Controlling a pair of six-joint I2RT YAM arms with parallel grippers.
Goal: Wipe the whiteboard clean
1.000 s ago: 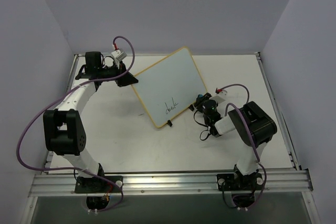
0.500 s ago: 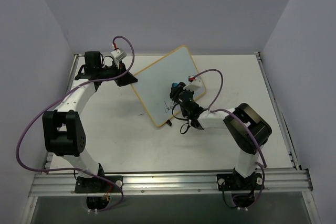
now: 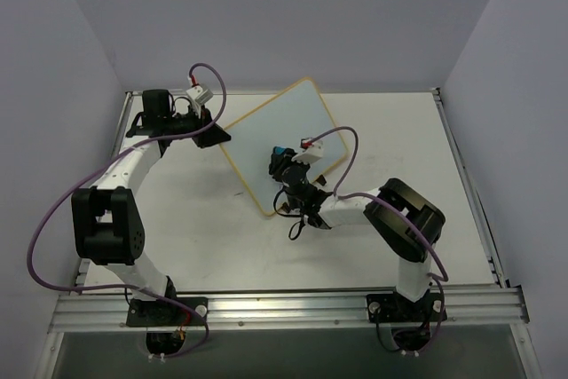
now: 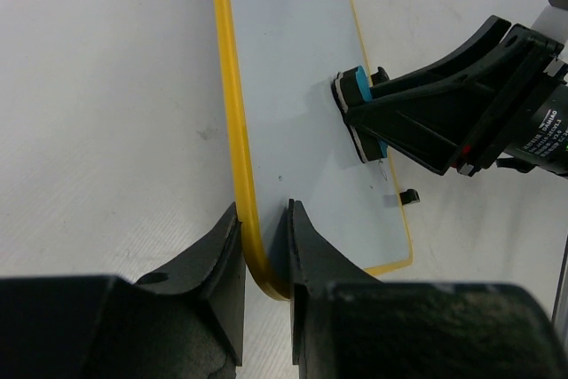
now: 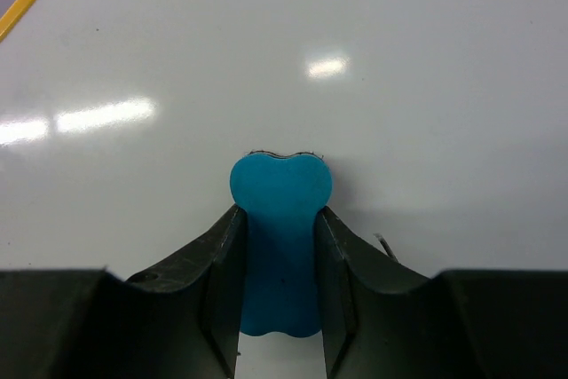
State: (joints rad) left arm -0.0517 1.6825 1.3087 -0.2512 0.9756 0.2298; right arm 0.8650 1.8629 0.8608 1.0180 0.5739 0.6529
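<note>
The whiteboard (image 3: 266, 135) sits in the middle of the top view, a bit above centre. It is turned so its corners point up, down and to the sides. It has a thin yellow edge.

The left claw (image 3: 222, 136) is at the board's left corner. In the left wrist view this claw (image 4: 264, 219) is closed on the yellow edge of the board (image 4: 293, 59), one finger on each side. The white worktop (image 4: 106, 113) fills the left of that view.

The right claw (image 3: 282, 160) is over the lower part of the board. In the right wrist view this claw (image 5: 280, 219) squeezes a small blue eraser (image 5: 280, 188) between its two fingers. The eraser's flat dark underside presses on the shiny white board (image 5: 355, 42). A tiny dark mark (image 5: 384, 244) shows just to the right of the eraser.

In the left wrist view, a small black clip (image 4: 408, 197) sits on the board's lower right edge, near the eraser (image 4: 358, 93).
</note>
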